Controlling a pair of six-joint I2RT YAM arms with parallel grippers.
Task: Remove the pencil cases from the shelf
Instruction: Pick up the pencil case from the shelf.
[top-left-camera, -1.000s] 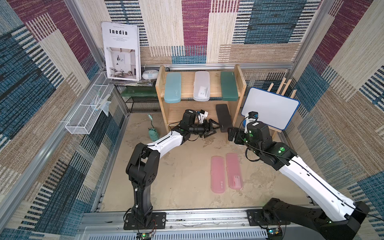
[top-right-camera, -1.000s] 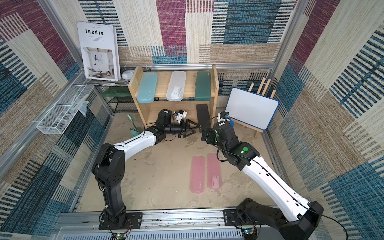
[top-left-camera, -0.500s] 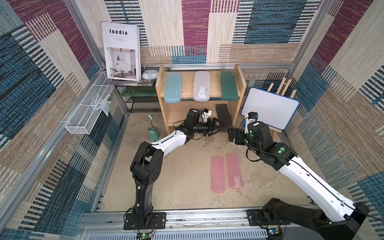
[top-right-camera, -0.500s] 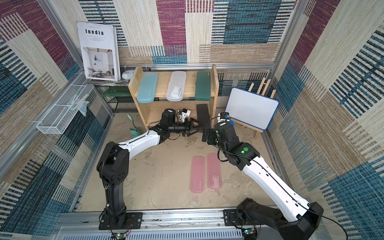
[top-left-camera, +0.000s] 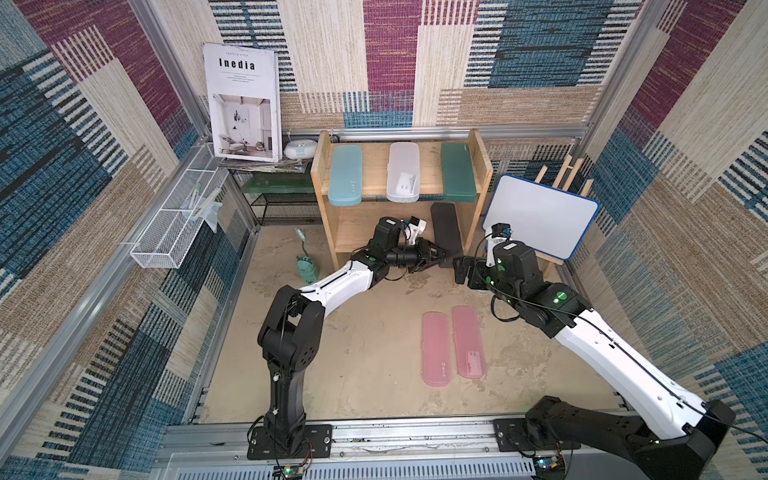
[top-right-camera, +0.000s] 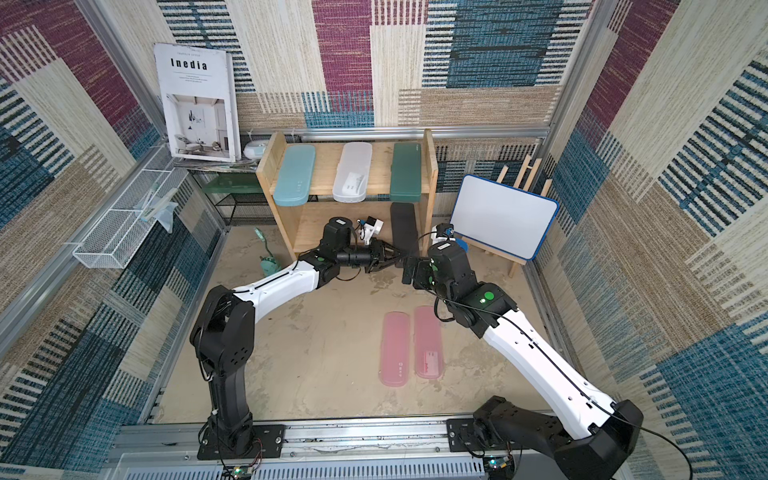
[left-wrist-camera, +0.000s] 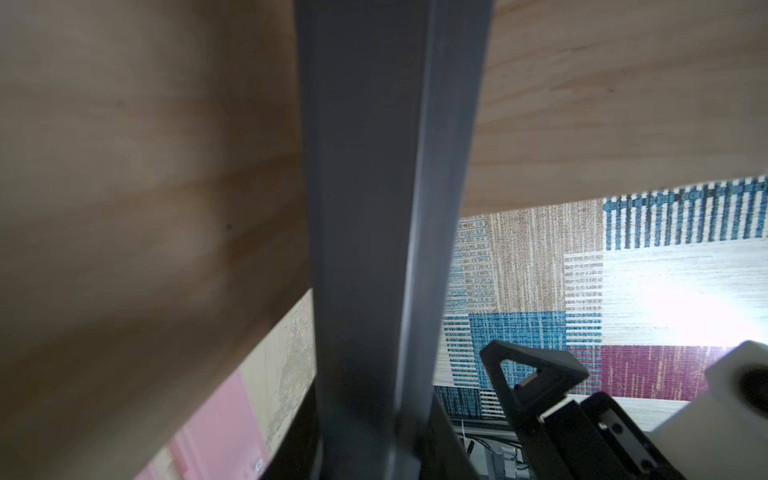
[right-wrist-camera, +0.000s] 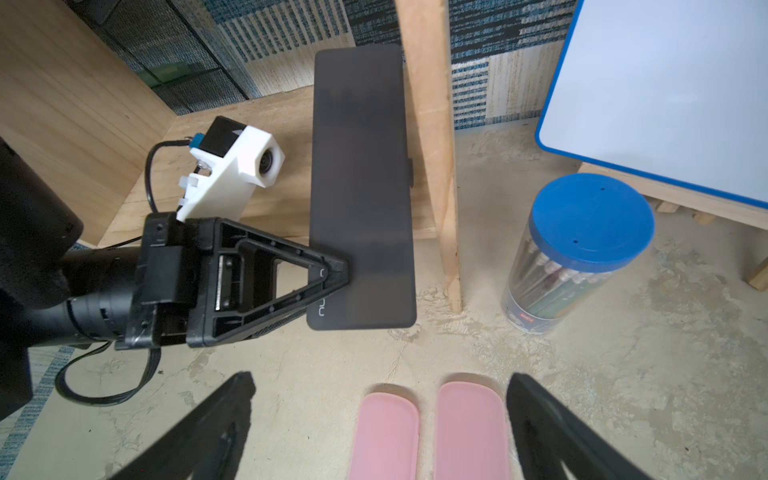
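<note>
- The black pencil case (right-wrist-camera: 361, 187): flat matte plastic, round corners, on the lower board of the wooden shelf (right-wrist-camera: 432, 124).
- My left hand (right-wrist-camera: 332, 286), almost closed, pinches its side edge.
- My right hand (top-left-camera: 464, 270) is wide open, empty.

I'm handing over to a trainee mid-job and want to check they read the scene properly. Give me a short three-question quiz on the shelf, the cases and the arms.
1. Multiple choice: how many pencil cases lie on the top tier of the shelf? A two, B three, C four.
2. True or false: both pink cases lie side by side on the table, off the shelf.
3. Short answer: which case does the left end effector clamp?
Key: 1 B. 2 true. 3 the black case, at its end overhanging the lower tier.
</note>
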